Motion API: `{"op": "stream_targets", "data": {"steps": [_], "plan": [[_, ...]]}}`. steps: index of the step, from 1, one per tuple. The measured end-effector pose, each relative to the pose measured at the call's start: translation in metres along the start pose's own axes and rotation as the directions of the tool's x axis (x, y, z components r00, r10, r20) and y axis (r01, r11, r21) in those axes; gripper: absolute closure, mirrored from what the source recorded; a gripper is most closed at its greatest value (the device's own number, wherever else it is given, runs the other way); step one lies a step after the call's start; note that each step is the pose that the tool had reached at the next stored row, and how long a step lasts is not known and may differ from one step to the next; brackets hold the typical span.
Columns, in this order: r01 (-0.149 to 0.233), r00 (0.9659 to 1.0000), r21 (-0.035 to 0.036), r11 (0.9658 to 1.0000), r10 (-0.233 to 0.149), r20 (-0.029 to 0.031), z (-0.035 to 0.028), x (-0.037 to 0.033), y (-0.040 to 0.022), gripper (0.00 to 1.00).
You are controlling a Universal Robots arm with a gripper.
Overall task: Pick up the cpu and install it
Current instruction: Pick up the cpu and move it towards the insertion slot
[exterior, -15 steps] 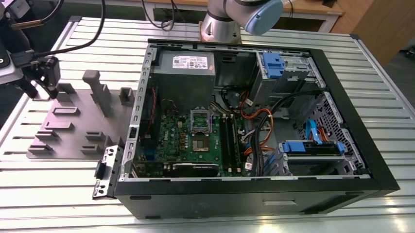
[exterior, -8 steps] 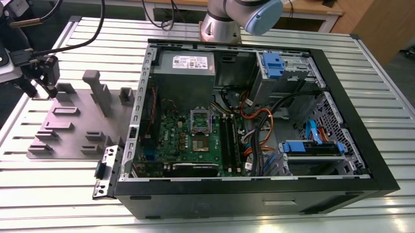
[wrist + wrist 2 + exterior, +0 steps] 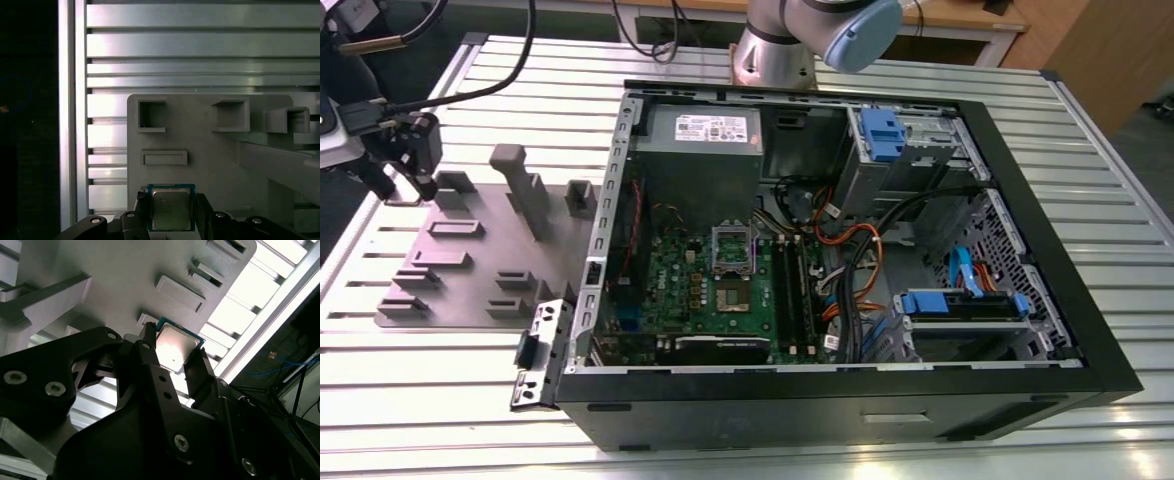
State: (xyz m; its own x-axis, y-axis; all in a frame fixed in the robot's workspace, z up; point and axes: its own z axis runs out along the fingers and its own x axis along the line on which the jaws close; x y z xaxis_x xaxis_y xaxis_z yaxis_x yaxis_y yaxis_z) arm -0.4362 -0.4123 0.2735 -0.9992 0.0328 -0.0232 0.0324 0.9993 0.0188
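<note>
The cpu point(image 3: 171, 207) is a small square chip with a shiny silver top and a thin dark rim. It sits between the two black fingers point(image 3: 141, 205) of my gripper point(image 3: 171, 199), which press against its opposite edges. The second wrist view shows the cpu point(image 3: 174, 346) the same way, clamped in the gripper point(image 3: 176, 351) just over the grey fixture plate point(image 3: 115, 270). In the exterior view the gripper point(image 3: 404, 190) hangs over the far corner of that plate point(image 3: 467, 270) on the exterior view's left. It is well away from the open computer case point(image 3: 854, 280) and the motherboard's socket point(image 3: 731, 270).
The grey plate carries several raised holders and posts point(image 3: 520, 185) next to the gripper. The silver case wall point(image 3: 580, 300) rises between the plate and the motherboard. Inside the case are a grey power supply point(image 3: 700, 140), orange and black cables point(image 3: 854, 250) and blue drive bays point(image 3: 961, 305).
</note>
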Motion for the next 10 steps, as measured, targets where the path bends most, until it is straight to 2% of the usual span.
{"op": "stream_targets", "data": {"steps": [10], "plan": [[0.0, 1.0, -0.0001, 1.0, 0.0, 0.0001, -0.0055, -0.0001, 0.0001, 0.53]]}}
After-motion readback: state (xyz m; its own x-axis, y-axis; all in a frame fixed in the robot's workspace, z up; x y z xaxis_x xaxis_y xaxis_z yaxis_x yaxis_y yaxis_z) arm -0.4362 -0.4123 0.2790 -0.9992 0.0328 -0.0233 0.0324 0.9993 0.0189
